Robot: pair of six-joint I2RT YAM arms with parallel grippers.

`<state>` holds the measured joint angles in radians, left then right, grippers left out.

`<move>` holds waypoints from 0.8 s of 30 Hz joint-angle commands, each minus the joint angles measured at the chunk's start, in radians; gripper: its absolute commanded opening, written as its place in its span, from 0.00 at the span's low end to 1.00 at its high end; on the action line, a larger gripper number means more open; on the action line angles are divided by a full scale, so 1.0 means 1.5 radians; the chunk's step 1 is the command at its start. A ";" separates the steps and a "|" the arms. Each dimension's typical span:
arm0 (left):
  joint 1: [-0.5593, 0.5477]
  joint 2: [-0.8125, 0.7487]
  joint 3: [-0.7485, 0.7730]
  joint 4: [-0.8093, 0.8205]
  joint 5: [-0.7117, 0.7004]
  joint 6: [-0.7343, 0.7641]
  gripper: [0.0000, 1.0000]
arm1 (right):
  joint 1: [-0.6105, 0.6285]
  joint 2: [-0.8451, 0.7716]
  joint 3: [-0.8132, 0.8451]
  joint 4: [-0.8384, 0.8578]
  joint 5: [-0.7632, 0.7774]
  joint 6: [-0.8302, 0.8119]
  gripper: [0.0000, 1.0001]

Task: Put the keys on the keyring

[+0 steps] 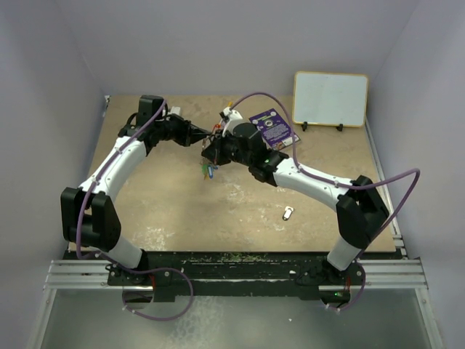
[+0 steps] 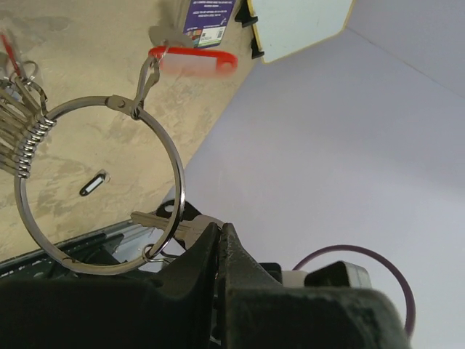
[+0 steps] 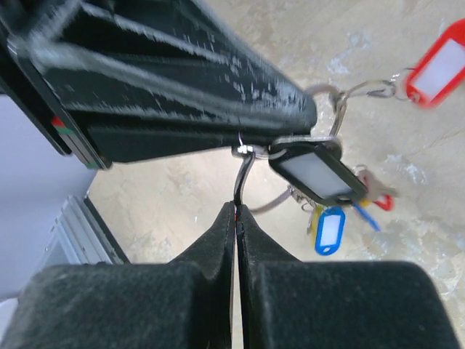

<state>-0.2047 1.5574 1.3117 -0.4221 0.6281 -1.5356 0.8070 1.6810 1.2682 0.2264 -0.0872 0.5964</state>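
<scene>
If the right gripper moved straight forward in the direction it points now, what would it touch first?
Most likely the left gripper, whose black finger lies across its path just beyond the thin wire that the right gripper pinches. Depth is hard to judge.

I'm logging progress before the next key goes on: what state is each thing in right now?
keyring: lifted, carrying threaded keys.
left gripper: shut on a silver key at the ring.
right gripper: shut on the keyring wire.
red-tagged key: hanging from the ring.
white-tagged key: loose on the table, not on the ring.
</scene>
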 commanded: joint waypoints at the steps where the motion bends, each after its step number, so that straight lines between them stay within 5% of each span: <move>1: -0.007 -0.034 0.048 0.054 0.022 -0.082 0.04 | 0.013 0.007 -0.009 -0.013 -0.060 0.003 0.00; 12: -0.007 -0.034 0.039 0.061 0.016 -0.073 0.04 | 0.013 -0.134 -0.081 -0.028 0.012 -0.011 0.00; 22: -0.005 -0.023 0.050 0.065 -0.007 -0.032 0.04 | 0.013 -0.327 -0.135 -0.111 0.242 -0.057 0.42; 24: -0.006 -0.022 0.053 0.063 -0.039 0.006 0.04 | 0.010 -0.336 -0.143 -0.112 0.283 -0.044 0.65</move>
<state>-0.2111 1.5475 1.3296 -0.3618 0.6411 -1.5524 0.8253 1.2087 1.0813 0.0868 0.1585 0.5503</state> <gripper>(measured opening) 0.040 0.500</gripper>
